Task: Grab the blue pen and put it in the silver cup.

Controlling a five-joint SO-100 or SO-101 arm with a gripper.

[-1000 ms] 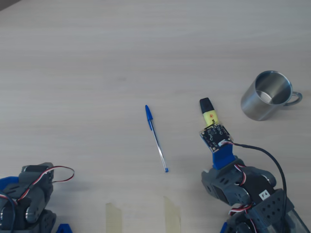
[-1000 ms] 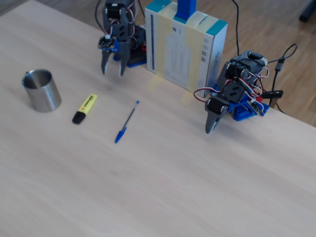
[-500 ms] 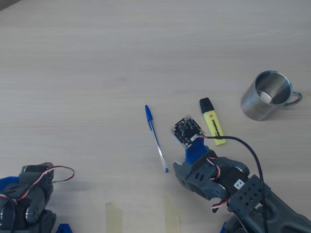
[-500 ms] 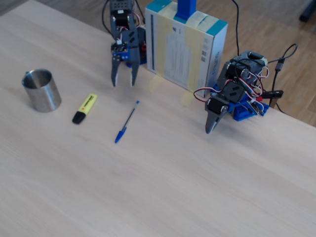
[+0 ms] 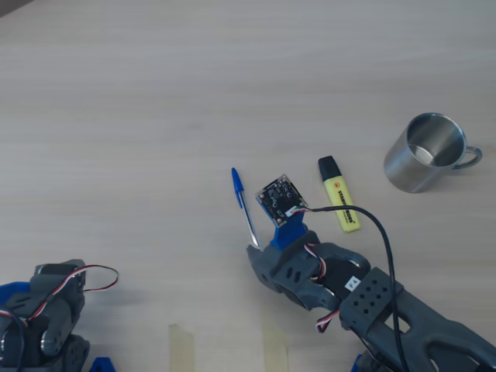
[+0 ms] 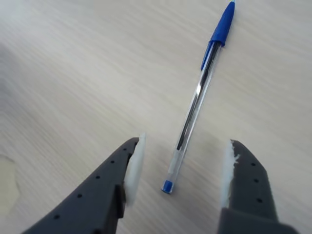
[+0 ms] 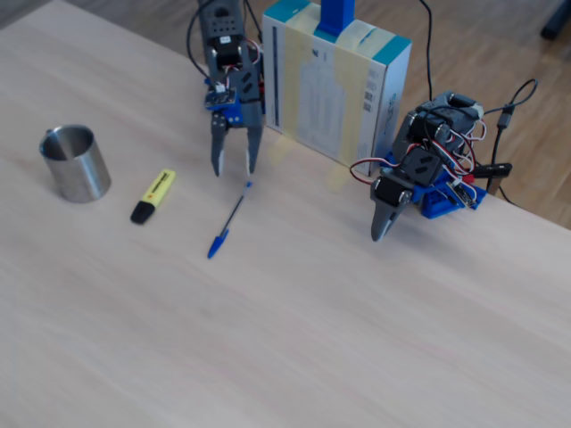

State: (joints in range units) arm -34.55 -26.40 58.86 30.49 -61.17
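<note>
table (image 5: 155,93): matt pale wood grain | blue pen (image 6: 197,97): glossy clear plastic | silver cup (image 5: 422,159): brushed shiny metal

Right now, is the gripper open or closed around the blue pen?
Open. In the wrist view, the gripper fingers stand apart on either side of the blue pen, which lies flat on the table, ungripped.

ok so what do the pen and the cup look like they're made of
The blue pen looks like plastic: a clear glossy barrel showing the dark ink tube inside, with an opaque blue cap and end plug. The silver cup looks like brushed steel: grey metallic sheen, soft reflections inside, thin loop handle.
</note>
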